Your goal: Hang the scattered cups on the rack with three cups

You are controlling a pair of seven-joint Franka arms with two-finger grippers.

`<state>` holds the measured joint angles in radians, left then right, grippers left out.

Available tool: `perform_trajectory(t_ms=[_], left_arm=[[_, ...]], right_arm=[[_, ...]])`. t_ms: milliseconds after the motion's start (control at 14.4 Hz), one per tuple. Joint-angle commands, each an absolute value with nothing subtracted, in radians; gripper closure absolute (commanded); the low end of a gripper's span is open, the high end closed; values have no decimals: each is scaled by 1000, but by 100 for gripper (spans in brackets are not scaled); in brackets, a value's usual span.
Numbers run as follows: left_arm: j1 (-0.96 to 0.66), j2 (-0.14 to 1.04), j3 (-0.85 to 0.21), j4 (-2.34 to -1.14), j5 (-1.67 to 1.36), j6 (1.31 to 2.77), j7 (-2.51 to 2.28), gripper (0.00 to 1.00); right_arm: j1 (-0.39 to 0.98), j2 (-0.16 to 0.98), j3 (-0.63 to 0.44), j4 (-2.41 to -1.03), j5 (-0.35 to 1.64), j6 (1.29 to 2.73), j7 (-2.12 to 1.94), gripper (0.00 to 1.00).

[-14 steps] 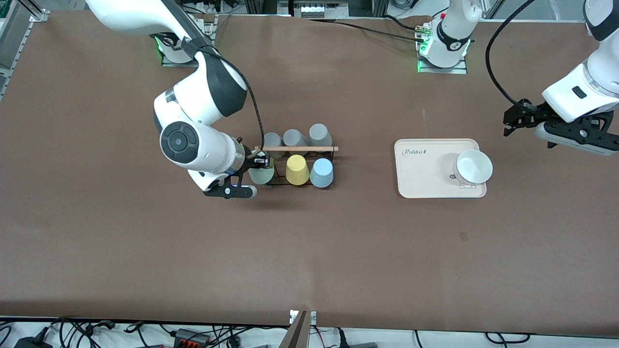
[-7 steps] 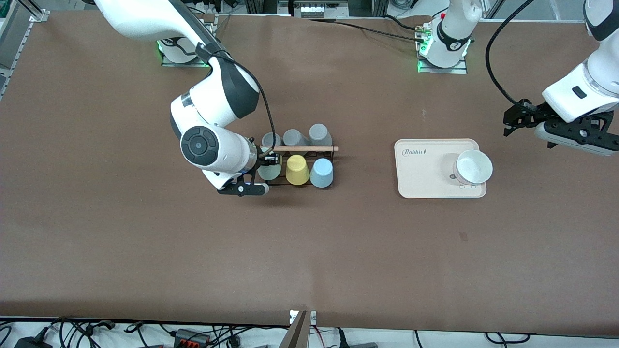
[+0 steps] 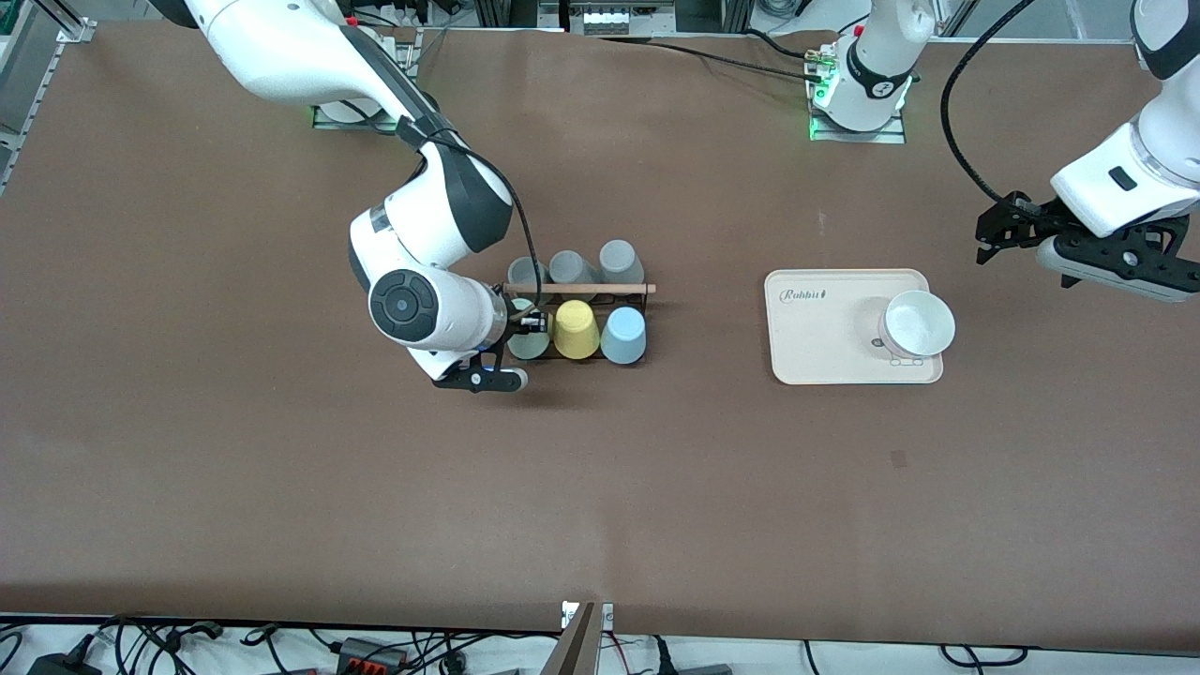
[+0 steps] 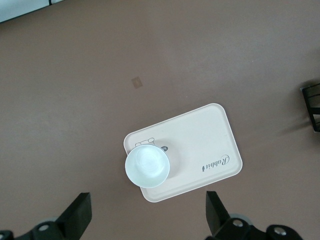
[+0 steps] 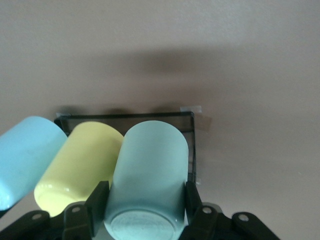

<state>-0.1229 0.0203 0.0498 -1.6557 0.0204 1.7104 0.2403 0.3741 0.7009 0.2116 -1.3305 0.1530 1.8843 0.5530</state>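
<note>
My right gripper [image 3: 527, 328] is shut on the pale mint green cup [image 3: 525, 345], base up, at the rack's [image 3: 581, 289] end toward the right arm. In the right wrist view the fingers [image 5: 97, 200] clamp the mint cup [image 5: 147, 160] beside the yellow cup [image 5: 80, 165] and the light blue cup [image 5: 25, 155], over the black wire frame [image 5: 192, 145]. Whether it sits on a peg is hidden. The yellow cup [image 3: 576, 329] and light blue cup [image 3: 623, 335] hang in the nearer row. Three grey cups [image 3: 567, 267] fill the farther row. My left gripper [image 3: 1005, 232] waits open and empty.
A beige tray [image 3: 825, 347] with a white bowl [image 3: 919, 323] lies toward the left arm's end. It also shows in the left wrist view [image 4: 210, 145] with the bowl [image 4: 147, 166], between the open fingers [image 4: 75, 217].
My right arm has carried the mint green cup toward the yellow cup and into the rack's nearer row. The left arm has not moved.
</note>
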Motion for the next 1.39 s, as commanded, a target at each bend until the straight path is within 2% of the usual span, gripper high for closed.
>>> perform_trajectory(t_ms=[0, 69, 139, 208, 277, 347, 555, 832, 1040, 1318], left_arm=[[-118, 9, 46, -1654, 29, 1709, 261, 0], [-118, 9, 46, -1654, 29, 1709, 262, 0], [-118, 9, 46, -1654, 29, 1709, 262, 0], [-118, 9, 46, -1654, 29, 1709, 262, 0], [-118, 9, 46, -1654, 29, 1709, 262, 0], [-118, 9, 46, -1654, 29, 1709, 262, 0], [-118, 9, 46, -1654, 29, 1709, 262, 0], [-118, 9, 46, -1654, 29, 1709, 264, 0], [-118, 9, 46, -1654, 29, 1709, 264, 0], [-118, 9, 45, -1654, 29, 1709, 264, 0]], right_arm=[[394, 726, 210, -1298, 166, 1896, 572, 100], [396, 726, 210, -1298, 166, 1896, 572, 100], [394, 726, 210, -1298, 167, 1896, 571, 87], [388, 727, 209, -1298, 167, 1894, 568, 66], [382, 727, 209, -1299, 169, 1893, 572, 6], [387, 724, 209, -1299, 158, 1893, 572, 0], [374, 700, 199, -1283, 158, 1885, 566, 0], [267, 634, 203, -1266, 161, 1865, 549, 0], [165, 574, 202, -1266, 164, 1768, 546, 0], [45, 465, 199, -1273, 147, 1560, 428, 0]])
